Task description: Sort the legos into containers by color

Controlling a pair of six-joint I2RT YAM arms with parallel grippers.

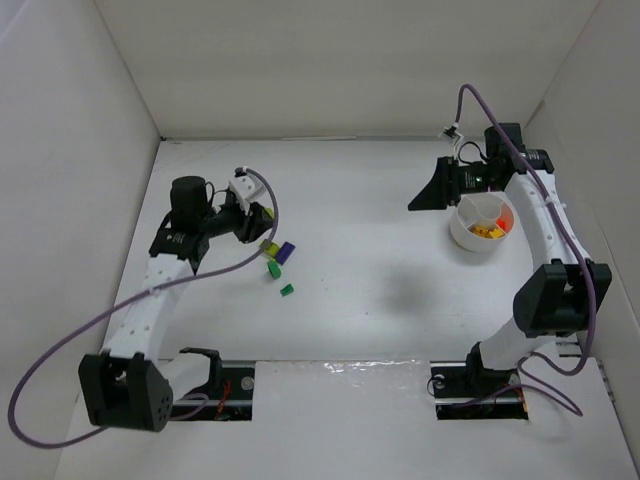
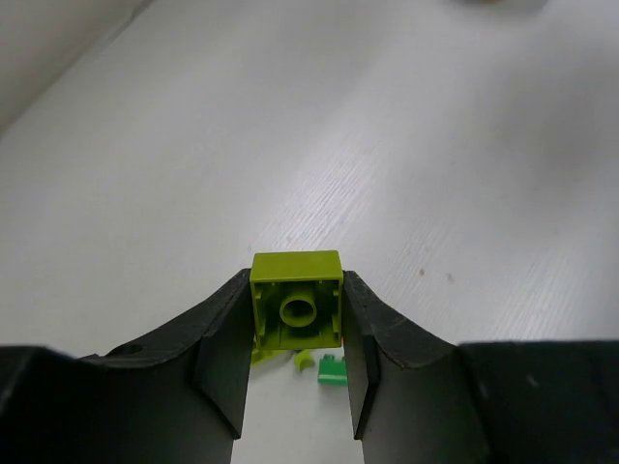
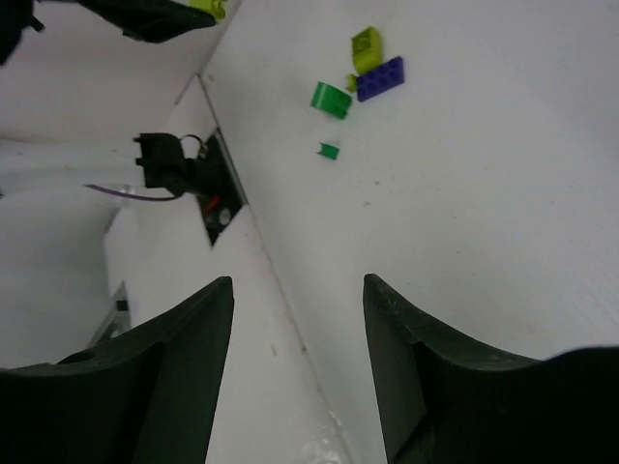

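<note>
Now left tool (image 1: 262, 215) is clamping lime brick (image 2: 296, 263) over loose legos (image 1: 286, 250); right tool (image 3: 298, 282) is hovering apart, empty, beside bowl (image 1: 461, 233).

Counted one white bowl (image 1: 478, 243); its compartments were too small to count. Inside it were orange pieces (image 1: 504, 221) and yellow pieces (image 1: 486, 232), number unclear. Five legos lay loose on the table (image 1: 380, 200): one purple brick (image 3: 380, 79), one lime brick (image 3: 366, 46), one tiny lime bit (image 3: 351, 83), one dark green brick (image 3: 331, 100), one small green piece (image 3: 329, 151). One more lime green brick (image 2: 296, 311) sat pinched in my left gripper (image 2: 296, 285). That made six legos outside the bowl. Two grippers in all, counting my right gripper (image 3: 298, 290).
</note>
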